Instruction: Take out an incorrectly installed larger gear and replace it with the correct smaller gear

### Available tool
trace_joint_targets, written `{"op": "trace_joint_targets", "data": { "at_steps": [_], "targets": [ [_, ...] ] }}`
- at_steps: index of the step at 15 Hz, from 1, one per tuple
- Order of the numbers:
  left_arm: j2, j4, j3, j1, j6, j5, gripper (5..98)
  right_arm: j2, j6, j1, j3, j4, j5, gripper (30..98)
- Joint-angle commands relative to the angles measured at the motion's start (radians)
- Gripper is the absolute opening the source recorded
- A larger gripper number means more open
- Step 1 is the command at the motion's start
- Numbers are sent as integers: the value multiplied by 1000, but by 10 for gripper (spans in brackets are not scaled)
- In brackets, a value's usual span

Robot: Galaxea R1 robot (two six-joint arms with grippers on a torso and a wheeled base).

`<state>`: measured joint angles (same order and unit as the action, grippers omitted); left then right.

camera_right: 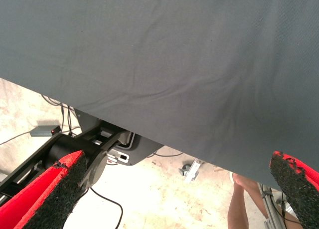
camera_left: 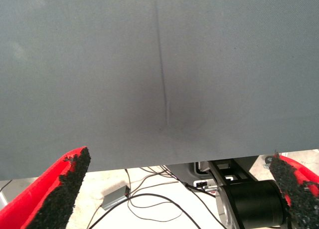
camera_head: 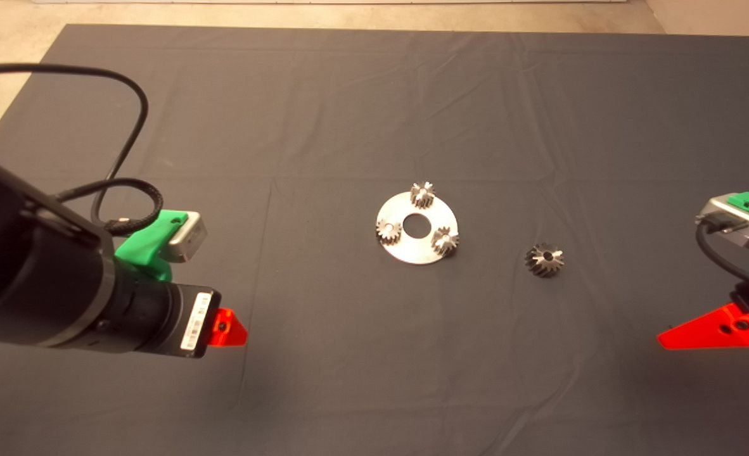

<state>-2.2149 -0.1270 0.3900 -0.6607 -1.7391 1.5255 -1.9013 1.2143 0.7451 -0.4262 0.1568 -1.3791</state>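
The larger gear point(camera_head: 545, 259), dark grey with slanted teeth, lies alone on the dark mat point(camera_head: 324, 114), to the right of a round silver plate point(camera_head: 412, 251). Three small bright silver gears stand on the plate, at the back point(camera_head: 422, 194), the left point(camera_head: 388, 230) and the front right point(camera_head: 445, 241); I cannot tell which of them is the smaller gear of the task. My left gripper point(camera_head: 225, 329) hangs at the lower left, open and empty point(camera_left: 177, 189). My right gripper point(camera_head: 713, 330) waits at the right edge, open and empty point(camera_right: 174, 194). Both are far from the gears.
Both wrist views show bare mat and its front edge, with the floor beyond. Cables point(camera_left: 149, 201) and a small grey box point(camera_left: 115, 198) lie on the floor there. A person's leg point(camera_right: 244, 204) stands by the table.
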Motion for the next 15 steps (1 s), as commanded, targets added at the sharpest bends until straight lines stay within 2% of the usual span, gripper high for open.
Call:
{"op": "trace_joint_targets", "data": {
  "at_steps": [1, 4, 7, 9, 13, 15],
  "targets": [
    [10, 9, -13, -20, -3, 36, 930, -5, 10, 11, 3, 36, 5, 977],
    [11, 9, -18, -22, -5, 36, 978, -8, 11, 11, 3, 36, 6, 977],
    [28, 9, -8, -21, -7, 35, 978, -22, 11, 8, 6, 37, 8, 977],
    [27, 9, -10, -21, -5, 12, 978, -34, 11, 8, 3, 36, 8, 977],
    [-43, 9, -10, -22, 6, 8, 978, -63, 11, 10, 3, 36, 5, 977],
    [-42, 9, -11, -22, 5, 8, 978, -62, 11, 10, 3, 36, 5, 977]
  ]
}}
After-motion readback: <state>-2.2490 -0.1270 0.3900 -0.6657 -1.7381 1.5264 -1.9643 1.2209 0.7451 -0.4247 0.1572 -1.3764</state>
